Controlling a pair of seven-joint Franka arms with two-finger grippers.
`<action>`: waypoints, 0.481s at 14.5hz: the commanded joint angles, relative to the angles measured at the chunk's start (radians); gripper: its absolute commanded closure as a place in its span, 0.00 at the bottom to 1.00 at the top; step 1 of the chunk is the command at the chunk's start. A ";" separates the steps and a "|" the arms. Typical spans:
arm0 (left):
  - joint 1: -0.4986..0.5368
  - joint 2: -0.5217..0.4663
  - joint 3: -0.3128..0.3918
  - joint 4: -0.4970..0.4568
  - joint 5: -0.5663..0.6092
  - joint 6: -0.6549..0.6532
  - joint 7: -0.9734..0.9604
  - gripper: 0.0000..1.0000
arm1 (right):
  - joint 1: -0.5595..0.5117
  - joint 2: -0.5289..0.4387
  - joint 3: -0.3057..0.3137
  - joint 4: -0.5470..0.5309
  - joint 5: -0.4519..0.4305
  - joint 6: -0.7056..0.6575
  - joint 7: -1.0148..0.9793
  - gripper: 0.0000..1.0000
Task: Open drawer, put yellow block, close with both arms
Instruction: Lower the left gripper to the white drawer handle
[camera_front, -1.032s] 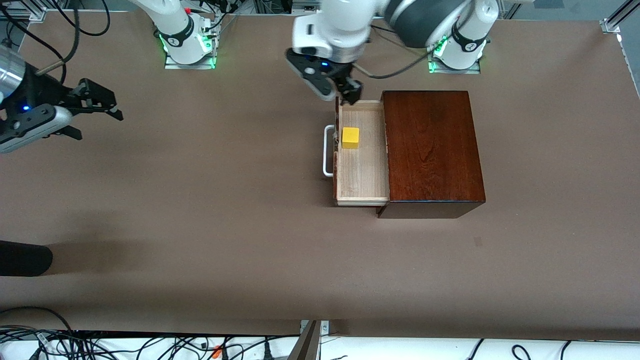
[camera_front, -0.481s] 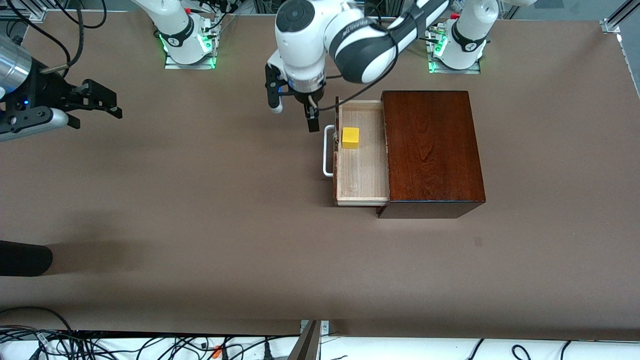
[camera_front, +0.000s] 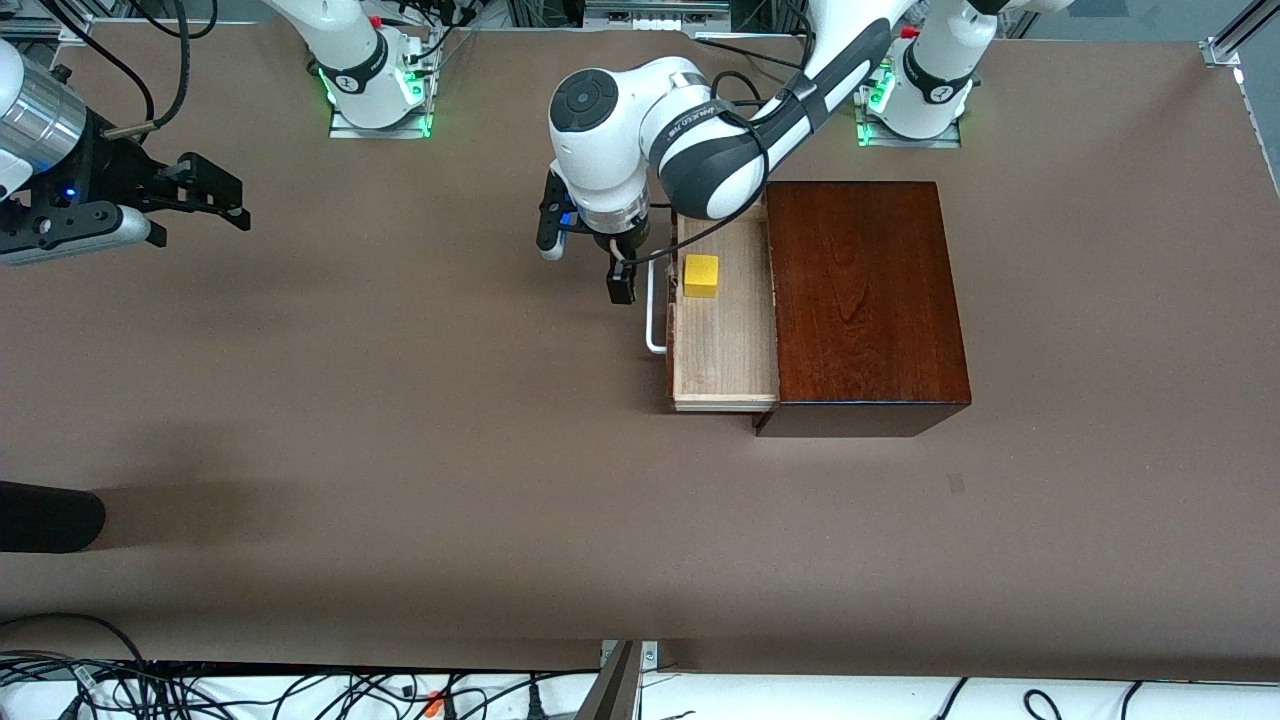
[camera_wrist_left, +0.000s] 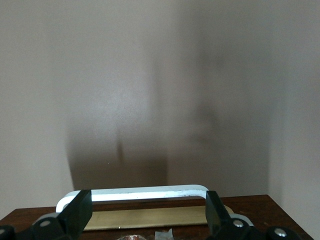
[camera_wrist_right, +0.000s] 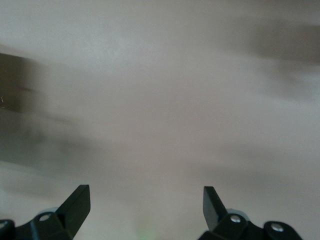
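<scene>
Now the yellow block (camera_front: 701, 275) sits in the open drawer (camera_front: 725, 340). Left gripper (camera_front: 590, 262), fingers released, hovers by the white handle (camera_wrist_left: 132, 193); right gripper (camera_front: 215, 195), fingers released, waits over the bench (camera_front: 400, 450).

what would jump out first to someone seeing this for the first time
A bright yellow block sits in the open drawer of a dark wooden box, with the left pincer, open, at the white handle. The right pincer waits open over the table toward the right arm's end.
</scene>
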 joint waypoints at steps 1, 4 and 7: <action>0.002 0.022 -0.002 0.012 0.051 -0.008 0.028 0.00 | -0.014 -0.018 0.020 -0.007 -0.017 0.012 0.012 0.00; 0.005 0.025 -0.002 -0.009 0.057 -0.013 0.025 0.00 | -0.016 -0.017 0.019 -0.005 -0.017 0.014 0.011 0.00; 0.007 0.024 0.007 -0.038 0.057 -0.019 0.009 0.00 | -0.016 -0.017 0.019 0.013 -0.046 0.011 0.006 0.00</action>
